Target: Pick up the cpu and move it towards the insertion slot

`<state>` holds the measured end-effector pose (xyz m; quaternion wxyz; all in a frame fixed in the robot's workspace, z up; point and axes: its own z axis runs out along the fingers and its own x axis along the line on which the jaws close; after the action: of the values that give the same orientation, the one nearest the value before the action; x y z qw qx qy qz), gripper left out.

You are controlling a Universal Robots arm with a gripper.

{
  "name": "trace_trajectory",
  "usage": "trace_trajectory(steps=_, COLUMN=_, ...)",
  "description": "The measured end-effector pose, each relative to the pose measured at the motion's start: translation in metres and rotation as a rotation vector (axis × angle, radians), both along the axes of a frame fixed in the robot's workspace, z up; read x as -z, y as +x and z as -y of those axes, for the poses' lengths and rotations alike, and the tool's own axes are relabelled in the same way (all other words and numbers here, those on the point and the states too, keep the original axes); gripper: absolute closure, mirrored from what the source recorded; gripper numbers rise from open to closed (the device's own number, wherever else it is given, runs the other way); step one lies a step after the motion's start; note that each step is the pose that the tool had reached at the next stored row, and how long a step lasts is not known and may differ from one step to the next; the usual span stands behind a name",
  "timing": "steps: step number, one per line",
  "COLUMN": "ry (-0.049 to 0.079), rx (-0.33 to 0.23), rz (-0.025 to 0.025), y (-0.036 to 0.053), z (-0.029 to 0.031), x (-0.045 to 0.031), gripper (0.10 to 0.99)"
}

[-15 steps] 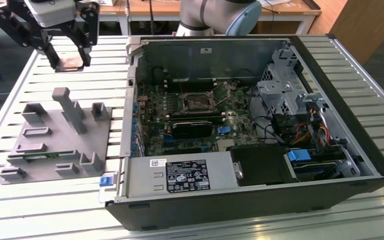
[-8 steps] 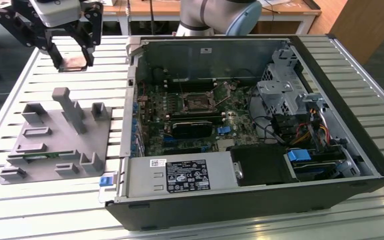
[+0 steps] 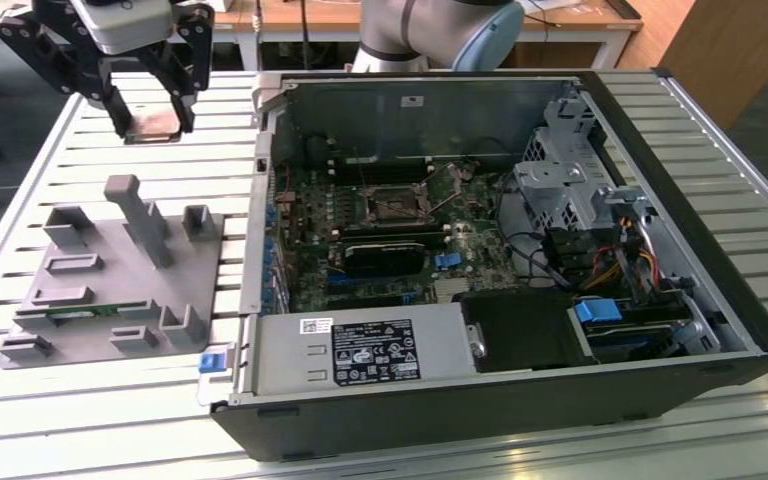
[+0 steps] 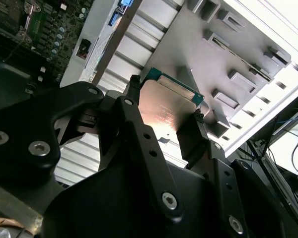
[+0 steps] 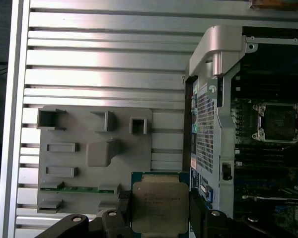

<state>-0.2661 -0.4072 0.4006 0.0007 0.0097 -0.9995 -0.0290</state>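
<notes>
Gripper [image 5: 159, 210] clamps the cpu [image 5: 160, 206], its faint top print unreadable, above the grey fixture [image 5: 94, 163].

black linked pincer [image 4: 164, 116] with silver screws, pale housing, grey arm [image 3: 438, 30].

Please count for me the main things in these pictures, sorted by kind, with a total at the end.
Grippers: 1, the gripper, shut on the cpu
Chips: 1, that cpu
Sockets: 1, the insertion slot on the motherboard
Grey plastic fixtures: 1, the fixture
Green memory sticks: 1, the stick in the fixture
Computer cases: 1, the open case
Total: 6
</notes>
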Motion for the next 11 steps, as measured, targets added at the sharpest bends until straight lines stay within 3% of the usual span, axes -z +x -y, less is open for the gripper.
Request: trace_trajectory(steps=11, ry=0.0, rx=0.0, rz=0.0, y=0.0093, z=0.0, x=0.0, gripper=0.541)
